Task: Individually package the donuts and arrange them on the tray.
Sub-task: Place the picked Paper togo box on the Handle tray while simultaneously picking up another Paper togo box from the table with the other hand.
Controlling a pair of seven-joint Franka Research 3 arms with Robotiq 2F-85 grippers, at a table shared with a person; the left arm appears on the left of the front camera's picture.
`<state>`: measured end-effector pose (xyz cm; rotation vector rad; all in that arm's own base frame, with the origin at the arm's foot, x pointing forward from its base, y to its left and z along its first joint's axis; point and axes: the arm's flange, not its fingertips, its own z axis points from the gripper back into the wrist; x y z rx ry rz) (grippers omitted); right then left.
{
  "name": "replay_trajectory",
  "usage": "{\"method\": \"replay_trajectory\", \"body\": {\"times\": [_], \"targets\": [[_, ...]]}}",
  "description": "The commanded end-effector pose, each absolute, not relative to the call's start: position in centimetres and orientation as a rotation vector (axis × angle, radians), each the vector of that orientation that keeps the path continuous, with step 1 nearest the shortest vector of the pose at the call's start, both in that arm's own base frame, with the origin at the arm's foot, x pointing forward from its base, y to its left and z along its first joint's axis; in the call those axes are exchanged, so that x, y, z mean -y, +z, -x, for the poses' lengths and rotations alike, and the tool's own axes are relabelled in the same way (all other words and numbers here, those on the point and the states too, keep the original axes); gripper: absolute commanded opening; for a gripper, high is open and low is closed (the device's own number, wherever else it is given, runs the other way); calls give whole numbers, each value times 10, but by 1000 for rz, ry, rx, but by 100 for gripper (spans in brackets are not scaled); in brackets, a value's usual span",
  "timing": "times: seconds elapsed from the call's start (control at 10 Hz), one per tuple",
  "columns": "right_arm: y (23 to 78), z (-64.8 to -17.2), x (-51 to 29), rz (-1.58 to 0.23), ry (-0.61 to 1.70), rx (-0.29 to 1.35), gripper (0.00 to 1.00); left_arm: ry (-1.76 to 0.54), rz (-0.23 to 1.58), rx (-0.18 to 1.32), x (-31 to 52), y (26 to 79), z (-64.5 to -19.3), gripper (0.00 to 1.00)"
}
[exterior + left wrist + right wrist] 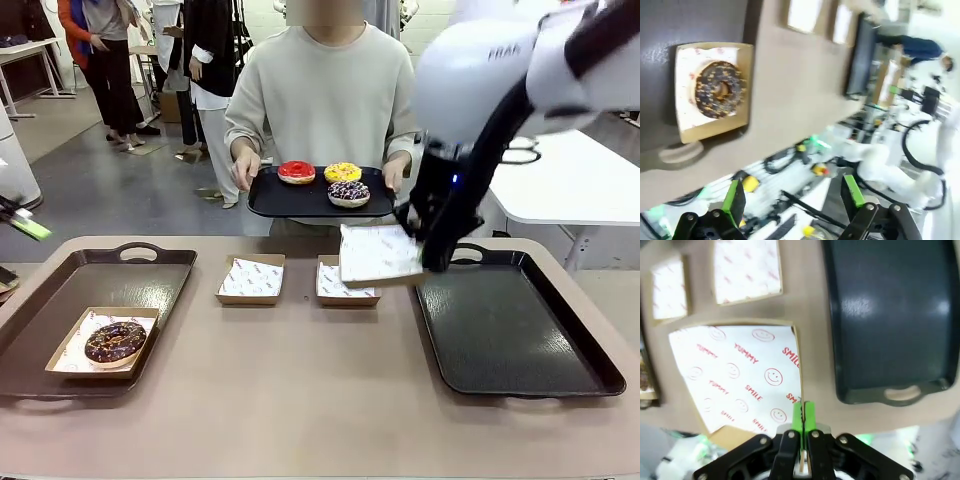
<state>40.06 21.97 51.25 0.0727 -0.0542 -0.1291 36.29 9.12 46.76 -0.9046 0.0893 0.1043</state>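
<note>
A person at the far side holds a black tray [270, 195] with three donuts: a red one [296, 171], a yellow one [343, 172] and a purple one with white sprinkles [348, 192]. The chocolate donut [115, 343] [720, 89] lies in a paper-lined cardboard box [70, 350] on the left tray [60, 290]. My right gripper [432, 260] [802, 412] is shut on the edge of another lined box [375, 252] [740, 375], held tilted above the table between the middle boxes and the right tray. My left gripper [795, 200] stands open, with nothing between its fingers.
Two lined boxes with nothing in them [251, 278] [335, 287] sit side by side at the table's middle. The dark right tray [510, 320] [885, 315] is bare. People stand in the far background at the left.
</note>
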Motion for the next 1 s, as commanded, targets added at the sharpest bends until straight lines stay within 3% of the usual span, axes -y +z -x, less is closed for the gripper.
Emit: {"method": "replay_trajectory", "body": {"times": [0.0, 0.4, 0.9], "targets": [[522, -436, -225, -47, -172, 42, 0, 134, 1110, -31, -139, 465, -362, 100], [524, -497, -240, -22, -191, 33, 0, 168, 1326, 134, -220, 434, -332, 100], [516, -531, -256, -19, -185, 34, 0, 289, 1319, 170, -257, 415, -316, 100]]}}
